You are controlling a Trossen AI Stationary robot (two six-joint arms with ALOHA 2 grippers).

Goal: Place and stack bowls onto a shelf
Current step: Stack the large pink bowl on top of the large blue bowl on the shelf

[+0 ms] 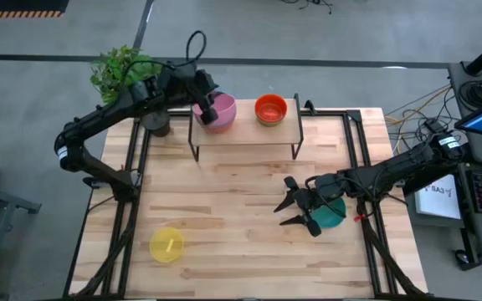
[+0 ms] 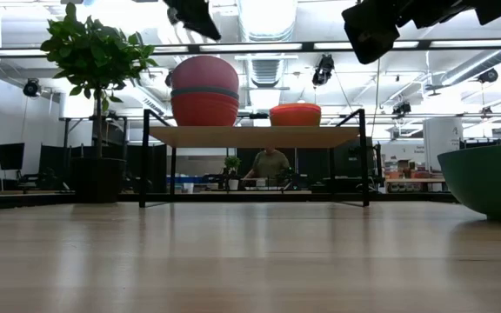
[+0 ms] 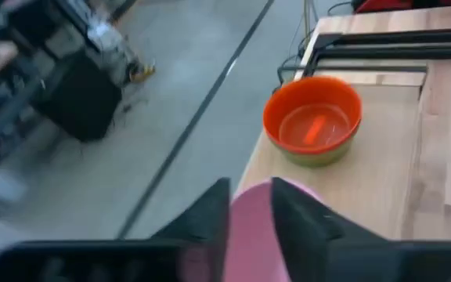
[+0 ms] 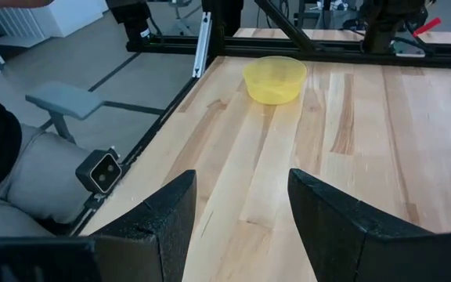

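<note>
Wide bare counter (image 1: pixel 233 217) lay open mid-board; the shelf (image 1: pixel 245 134) held a pink bowl (image 1: pixel 222 113) and orange bowl (image 1: pixel 270 109), with a narrow gap between.

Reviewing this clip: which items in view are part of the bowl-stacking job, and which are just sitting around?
Job:
- shelf
- pink bowl below left claw
- red bowl under it
- orange bowl
- teal bowl by open right claw
- yellow bowl

Lying about:
- potted plant
</note>
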